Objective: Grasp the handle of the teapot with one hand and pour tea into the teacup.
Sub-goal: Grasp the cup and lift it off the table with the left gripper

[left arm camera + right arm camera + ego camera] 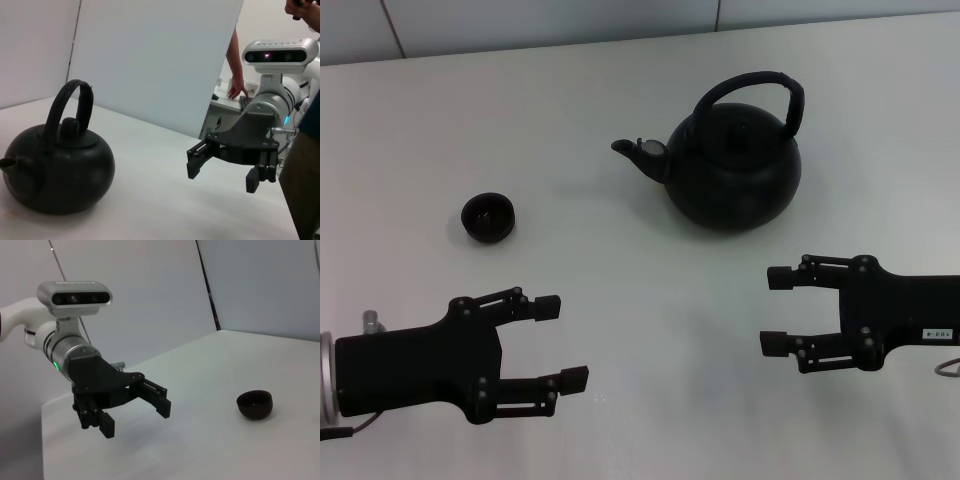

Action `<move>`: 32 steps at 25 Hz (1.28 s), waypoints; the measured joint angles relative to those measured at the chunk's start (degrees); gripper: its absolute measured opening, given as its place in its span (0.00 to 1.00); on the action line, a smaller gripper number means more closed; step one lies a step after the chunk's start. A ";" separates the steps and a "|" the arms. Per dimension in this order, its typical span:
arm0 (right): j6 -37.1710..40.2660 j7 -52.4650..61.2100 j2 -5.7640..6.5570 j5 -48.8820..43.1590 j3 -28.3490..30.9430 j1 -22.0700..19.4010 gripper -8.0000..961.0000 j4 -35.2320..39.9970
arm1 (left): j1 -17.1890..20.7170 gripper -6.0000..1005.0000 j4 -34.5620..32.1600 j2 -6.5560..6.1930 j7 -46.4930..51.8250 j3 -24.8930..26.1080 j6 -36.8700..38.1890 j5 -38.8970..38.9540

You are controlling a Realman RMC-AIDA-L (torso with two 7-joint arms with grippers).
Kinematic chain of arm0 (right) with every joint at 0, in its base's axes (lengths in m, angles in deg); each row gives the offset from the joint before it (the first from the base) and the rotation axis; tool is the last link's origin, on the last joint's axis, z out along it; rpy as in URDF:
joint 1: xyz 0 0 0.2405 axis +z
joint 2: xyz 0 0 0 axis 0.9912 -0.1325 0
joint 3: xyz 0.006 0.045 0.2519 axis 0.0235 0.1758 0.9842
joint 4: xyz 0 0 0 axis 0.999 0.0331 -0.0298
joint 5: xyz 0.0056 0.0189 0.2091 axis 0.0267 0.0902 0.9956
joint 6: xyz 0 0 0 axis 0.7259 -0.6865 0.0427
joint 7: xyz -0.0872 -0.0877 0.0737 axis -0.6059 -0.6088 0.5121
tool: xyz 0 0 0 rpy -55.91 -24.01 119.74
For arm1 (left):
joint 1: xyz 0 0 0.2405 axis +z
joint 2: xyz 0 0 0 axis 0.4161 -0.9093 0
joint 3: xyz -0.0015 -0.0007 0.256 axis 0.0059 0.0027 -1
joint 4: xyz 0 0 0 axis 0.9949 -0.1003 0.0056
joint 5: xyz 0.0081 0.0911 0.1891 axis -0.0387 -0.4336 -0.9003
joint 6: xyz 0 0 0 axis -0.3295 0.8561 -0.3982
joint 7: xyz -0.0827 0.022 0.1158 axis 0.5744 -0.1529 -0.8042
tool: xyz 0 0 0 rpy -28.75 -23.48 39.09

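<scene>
While the teapot [735, 165] and teacup [487, 217] stand apart on the desk [620, 260], the left pincer [567, 342] and right pincer [777, 311] hover nearer the robot, both spread wide and empty

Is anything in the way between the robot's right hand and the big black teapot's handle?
Nothing visible is. The open right gripper sits in front of the round matte-black teapot, with only bare white table between them. Its arched black handle stands clear above the lid. The open left gripper waits near the tiny black teacup.
</scene>
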 joint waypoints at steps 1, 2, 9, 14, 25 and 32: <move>0.00 0.01 0.00 -0.01 0.00 0.03 0.87 0.00 | 0.00 0.86 0.00 0.00 0.00 0.00 0.00 0.00; 0.00 0.01 0.00 -0.02 0.00 0.06 0.87 0.00 | 0.00 0.86 0.00 0.00 0.00 0.00 0.00 0.00; -0.01 0.04 0.00 -0.06 0.00 0.12 0.87 0.00 | 0.02 0.85 0.00 0.00 -0.02 -0.06 -0.06 0.01; -0.01 0.12 0.00 -0.06 0.00 0.13 0.87 0.05 | 0.02 0.84 0.00 0.01 -0.12 0.04 -0.11 0.01; -0.51 0.15 0.00 0.28 -0.36 0.75 0.87 -0.15 | -0.19 0.83 -0.01 0.28 -0.27 0.77 -3.04 0.36; -0.54 0.14 -0.15 0.51 -0.20 1.46 0.87 -0.56 | -0.02 0.82 0.07 0.71 -0.51 -0.89 -13.80 4.67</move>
